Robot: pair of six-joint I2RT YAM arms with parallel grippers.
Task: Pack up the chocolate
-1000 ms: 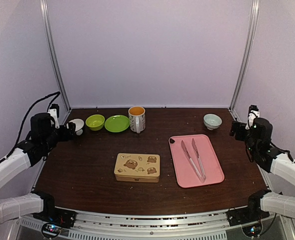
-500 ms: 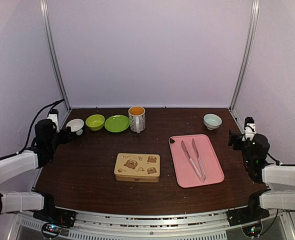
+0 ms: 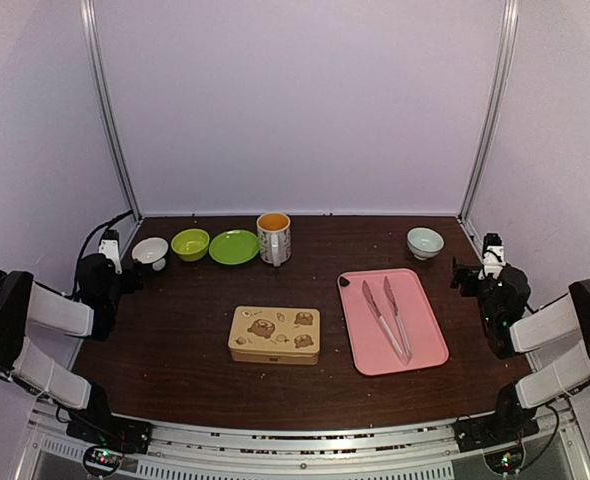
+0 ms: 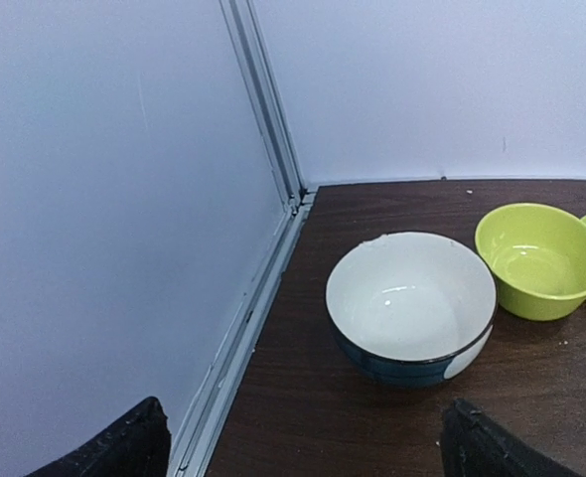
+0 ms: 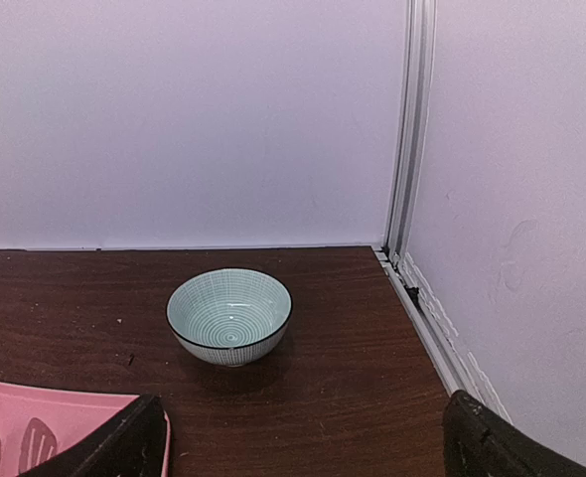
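Lying nearest is the bear-printed tin (image 3: 274,334). Right of the tin, a pink tray (image 3: 425,345) is carrying tongs (image 3: 387,315) and a dark chocolate lump (image 3: 344,282) at its far-left corner. Far left of the tin the left gripper (image 4: 308,447), and far right the right gripper (image 5: 303,442), are gaping wide, gripping nothing. Behind the tin a mug (image 3: 273,238) is standing.

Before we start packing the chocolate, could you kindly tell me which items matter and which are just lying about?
Job: bear-printed tin; tongs; pink tray; dark lump, possibly chocolate.
Lying about: white bowl; green bowl; green plate; mug; pale blue bowl.
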